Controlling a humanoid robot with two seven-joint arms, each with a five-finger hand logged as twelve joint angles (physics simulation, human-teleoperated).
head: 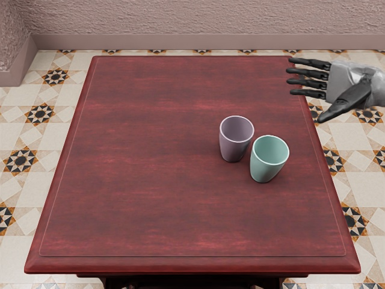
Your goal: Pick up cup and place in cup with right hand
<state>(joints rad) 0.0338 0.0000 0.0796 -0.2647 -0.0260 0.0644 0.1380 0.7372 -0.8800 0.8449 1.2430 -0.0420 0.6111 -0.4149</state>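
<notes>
Two cups stand upright on the desk, right of its middle as seen in the head view. The purple cup (233, 144) is the one nearer the wall; the green cup (267, 165) stands just beside it, to the right and nearer the viewer. Neither is inside the other. Whether their sides touch cannot be told from this angle. Both are open at the top, with pale rims, and narrow toward the base.

The right hand (348, 85) is released. It is well apart from both cups, near the far right corner of the desk. Its four dark fingers (308, 82) are extended toward the left, side by side, and the thumb (344, 103) points down and to the left, apart from them. The palm side is grey.

The desk (138, 174) has a dark red, wood-grained top with a raised border. Around it is a floor (18, 123) of pale tiles with star patterns in black and orange. Behind runs a rough, pinkish-grey wall (180, 17) with a smooth baseboard (180, 41).
</notes>
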